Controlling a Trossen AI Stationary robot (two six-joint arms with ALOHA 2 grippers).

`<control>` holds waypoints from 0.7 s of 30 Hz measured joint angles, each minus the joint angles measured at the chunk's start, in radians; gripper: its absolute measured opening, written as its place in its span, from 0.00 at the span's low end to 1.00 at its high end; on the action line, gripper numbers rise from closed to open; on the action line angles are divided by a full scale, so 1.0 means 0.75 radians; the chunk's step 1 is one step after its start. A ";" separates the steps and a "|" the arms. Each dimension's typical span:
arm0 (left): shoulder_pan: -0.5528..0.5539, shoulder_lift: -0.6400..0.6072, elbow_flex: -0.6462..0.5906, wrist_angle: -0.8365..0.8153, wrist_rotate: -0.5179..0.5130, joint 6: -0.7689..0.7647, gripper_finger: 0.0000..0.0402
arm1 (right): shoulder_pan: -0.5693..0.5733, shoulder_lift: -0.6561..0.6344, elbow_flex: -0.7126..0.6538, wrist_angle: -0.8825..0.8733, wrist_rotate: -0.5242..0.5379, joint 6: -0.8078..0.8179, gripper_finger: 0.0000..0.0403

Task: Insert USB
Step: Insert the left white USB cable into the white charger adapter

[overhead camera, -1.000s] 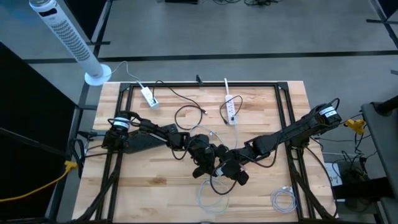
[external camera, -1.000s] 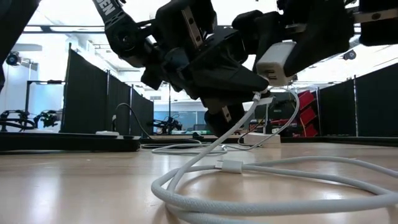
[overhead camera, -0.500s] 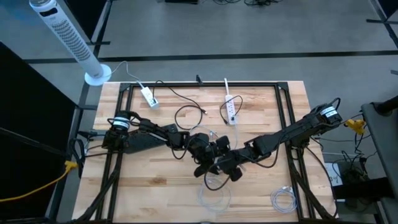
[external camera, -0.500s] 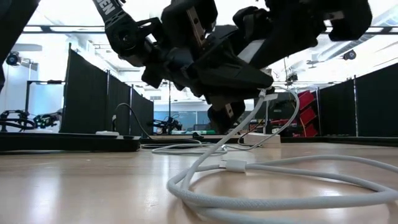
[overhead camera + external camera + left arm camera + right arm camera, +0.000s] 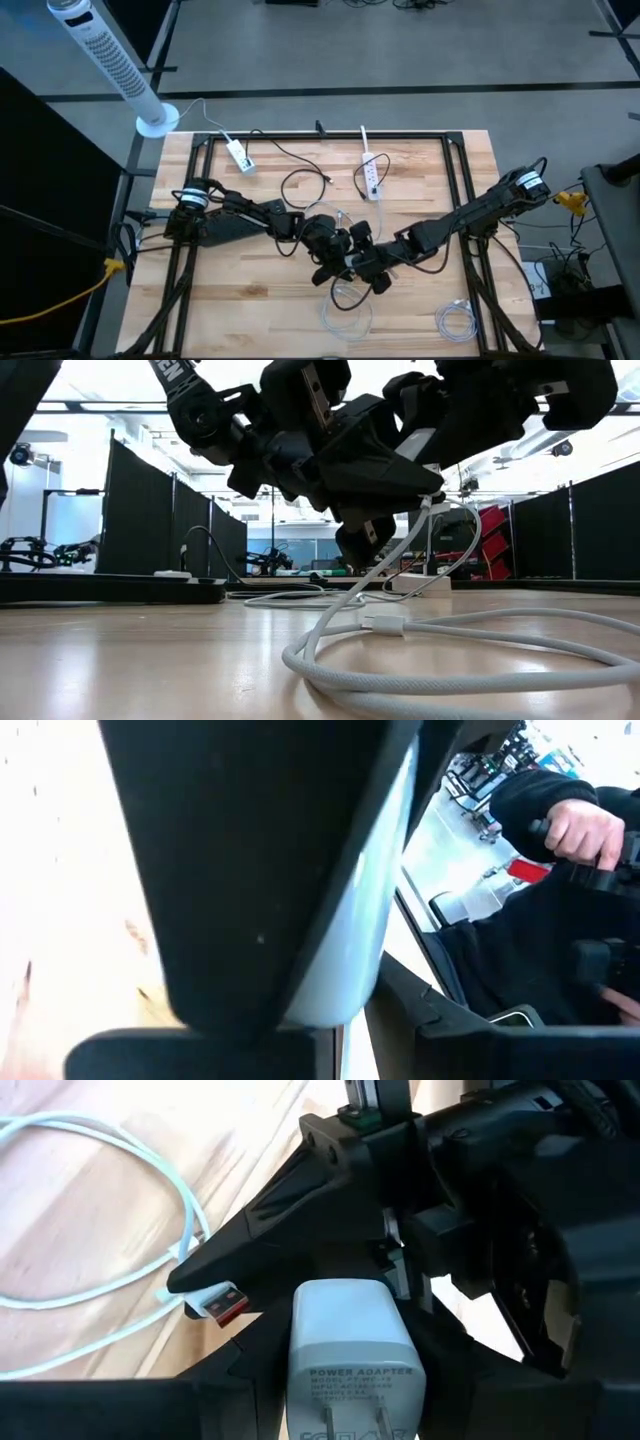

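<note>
Above the wooden tabletop (image 5: 250,300) we see the left claw (image 5: 215,1295) clenched on the USB plug (image 5: 226,1302), just beside the white power adapter (image 5: 350,1335) grasped by the right claw (image 5: 368,268). Under both claws lies the white cable (image 5: 420,660). Behind them stand dark room partitions (image 5: 150,520).

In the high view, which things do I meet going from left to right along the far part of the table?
Tower fan → white adapter with its cord → black cable loop → white power strip.
</note>
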 joint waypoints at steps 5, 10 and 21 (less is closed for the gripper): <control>0.002 0.000 0.000 0.002 -0.029 -0.009 0.04 | 0.016 0.000 0.000 -0.001 -0.006 0.015 0.35; 0.004 0.000 -0.001 0.007 -0.033 -0.020 0.04 | 0.042 0.000 -0.001 -0.001 0.005 0.028 0.35; 0.005 0.000 -0.001 -0.011 -0.035 -0.029 0.04 | 0.088 0.000 -0.001 -0.043 -0.027 0.018 0.35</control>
